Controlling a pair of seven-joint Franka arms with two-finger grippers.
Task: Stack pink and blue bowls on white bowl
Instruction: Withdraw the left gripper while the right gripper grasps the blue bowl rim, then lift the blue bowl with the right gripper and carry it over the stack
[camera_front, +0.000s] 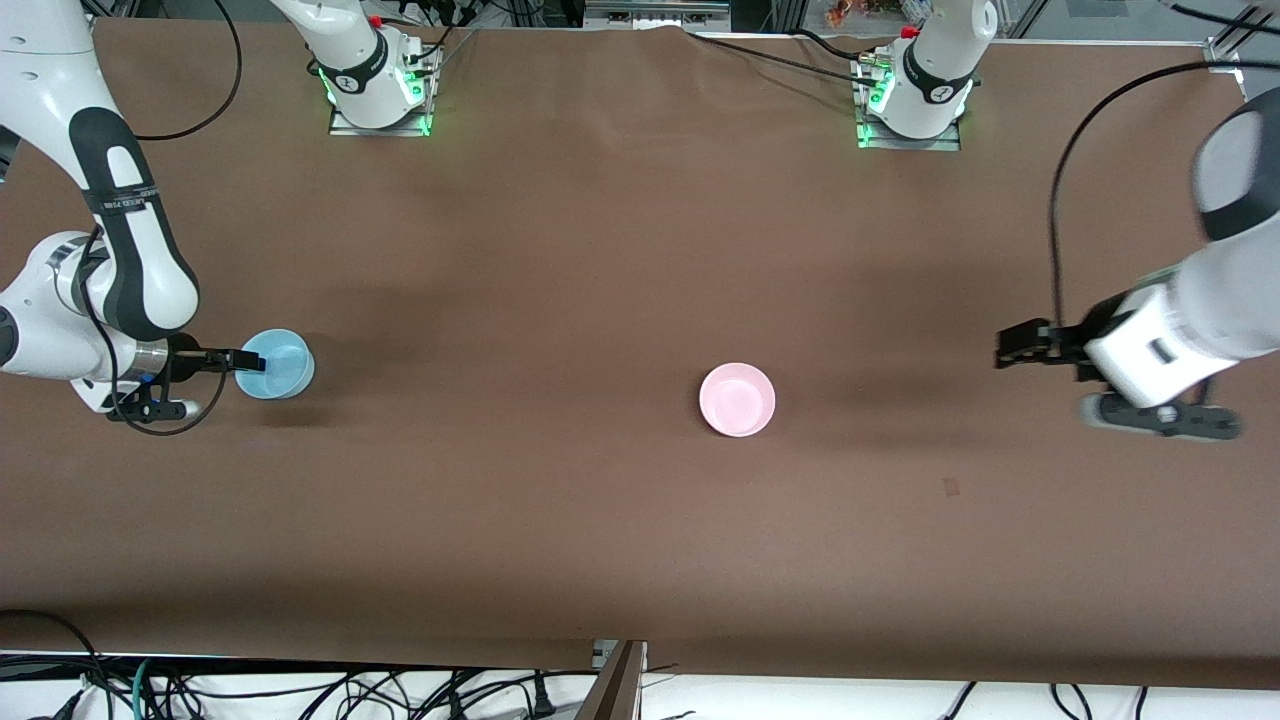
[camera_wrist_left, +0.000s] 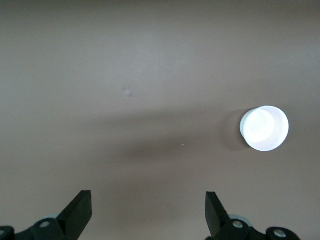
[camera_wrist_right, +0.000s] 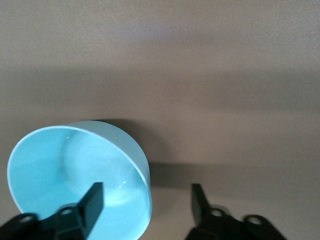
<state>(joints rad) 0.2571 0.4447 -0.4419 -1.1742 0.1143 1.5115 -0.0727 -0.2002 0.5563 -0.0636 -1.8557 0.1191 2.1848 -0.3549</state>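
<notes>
The light blue bowl (camera_front: 280, 366) stands upright at the right arm's end of the table. My right gripper (camera_front: 248, 361) is low at its rim and open. In the right wrist view, one finger (camera_wrist_right: 93, 199) is inside the blue bowl (camera_wrist_right: 60, 170) and the other outside, with the wall between them untouched. The pink bowl (camera_front: 737, 399) sits upright near the table's middle. My left gripper (camera_front: 1004, 347) hovers open and empty over the cloth toward the left arm's end, and its wrist view shows the pink bowl (camera_wrist_left: 264, 128) washed out pale. The white bowl is out of view.
A brown cloth (camera_front: 620, 250) covers the whole table. The two arm bases (camera_front: 378, 85) (camera_front: 915, 95) stand along the edge farthest from the front camera. Cables hang along the nearest edge.
</notes>
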